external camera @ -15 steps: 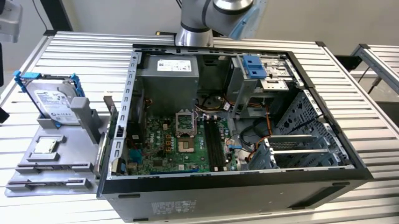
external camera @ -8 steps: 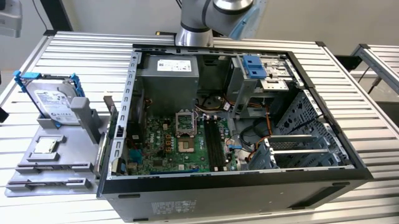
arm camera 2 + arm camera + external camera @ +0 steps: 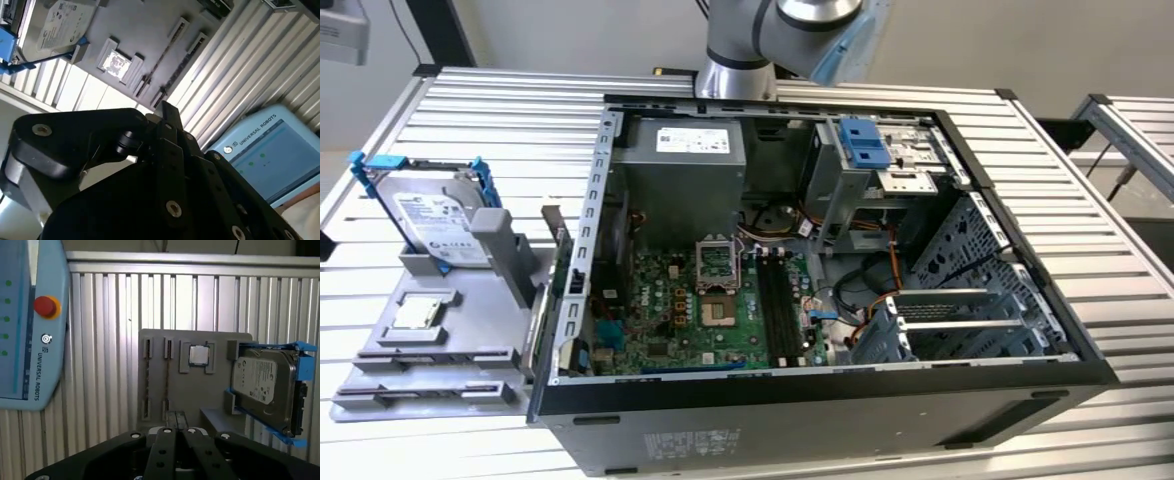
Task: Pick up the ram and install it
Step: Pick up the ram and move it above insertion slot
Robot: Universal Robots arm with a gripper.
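My gripper [image 3: 175, 416] hangs high above the table, and in both wrist views its two black fingers meet at the tips [image 3: 167, 107], shut with nothing showing between them. Straight below it lies the grey fixture plate [image 3: 192, 395] with two long narrow holders [image 3: 148, 380]. Only a thin dark line runs between their end clips, so I cannot tell whether a ram stands there. I cannot pick out the ram anywhere. In the exterior view the black memory slots [image 3: 781, 300] lie on the motherboard inside the open computer case [image 3: 827, 385]. The arm [image 3: 744, 50] rises behind the case.
A silver hard drive [image 3: 434, 215] in a blue bracket and a square processor chip [image 3: 424, 313] sit on the fixture plate [image 3: 467, 330], at the exterior view's left of the case. A light blue teach pendant [image 3: 25, 325] lies on the ribbed aluminium table [image 3: 507, 110].
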